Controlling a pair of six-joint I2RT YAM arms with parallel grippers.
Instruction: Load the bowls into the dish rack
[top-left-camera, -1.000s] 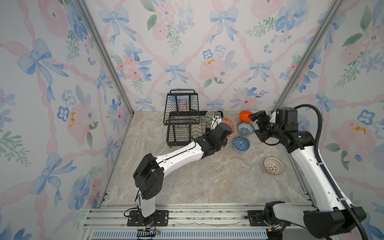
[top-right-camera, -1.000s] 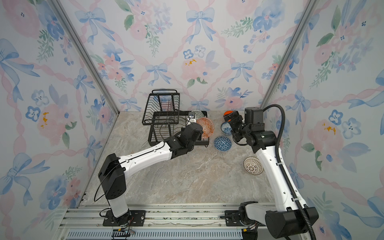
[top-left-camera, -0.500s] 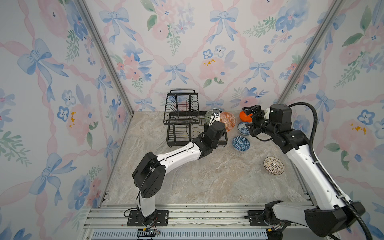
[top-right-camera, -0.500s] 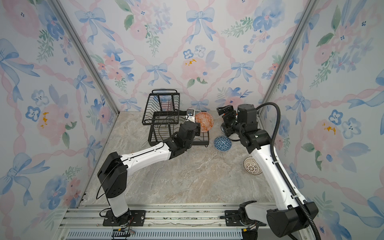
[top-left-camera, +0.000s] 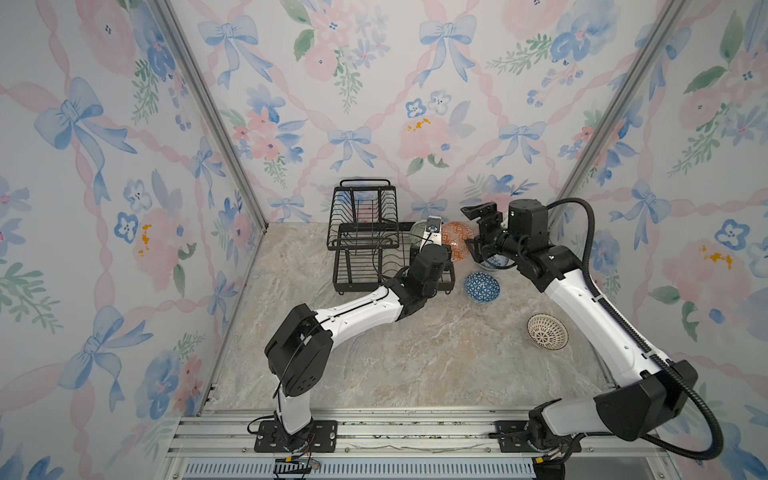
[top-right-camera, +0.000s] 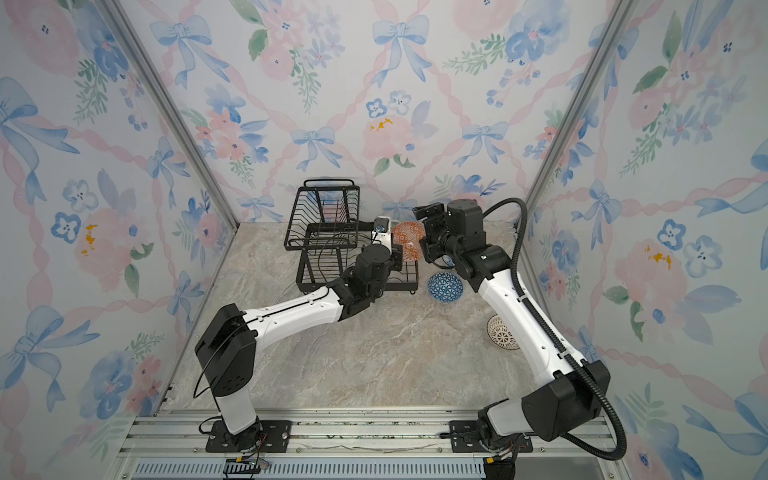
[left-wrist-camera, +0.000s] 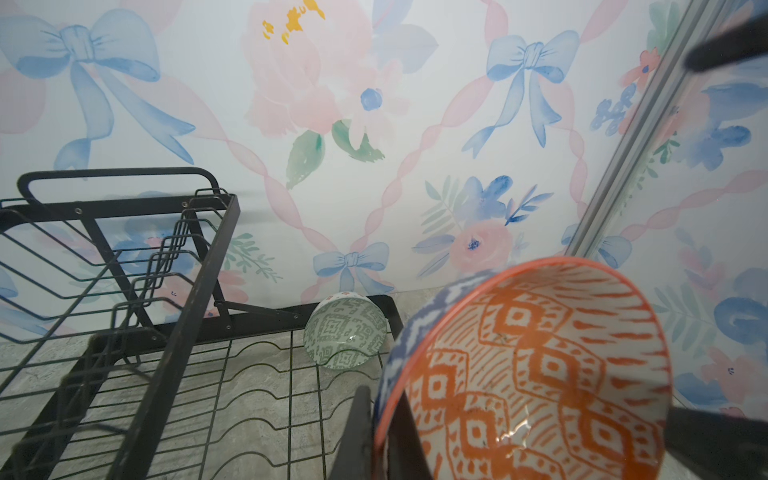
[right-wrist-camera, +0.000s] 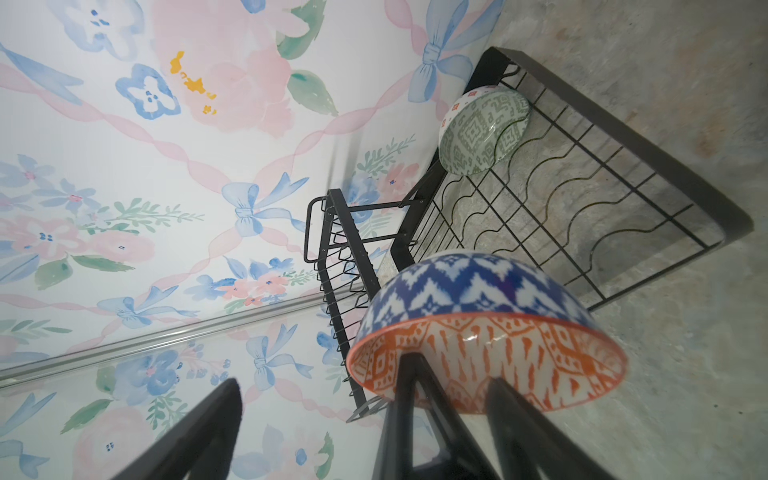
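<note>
1 bowl (left-wrist-camera: 345, 334) sits in the dish rack (left-wrist-camera: 187, 291); another bowl (top-left-camera: 481, 286) lies right of it.

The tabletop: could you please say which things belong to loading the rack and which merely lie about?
Job: dish rack, orange-white patterned bowl, grey-green patterned bowl, dark-blue geometric bowl, white lattice bowl, blue-floral bowl.
Lying about: nothing loose; only floral walls.

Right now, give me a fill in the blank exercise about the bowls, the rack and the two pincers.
The held bowl, clamped by its rim in the left pincer, is white and ____ inside.
The only bowl seen resting in the dish rack is the ____ one.
The right pincer is ____.
The dark-blue bowl sits on the ____.
Missing words: orange; grey-green; open; table.
</note>
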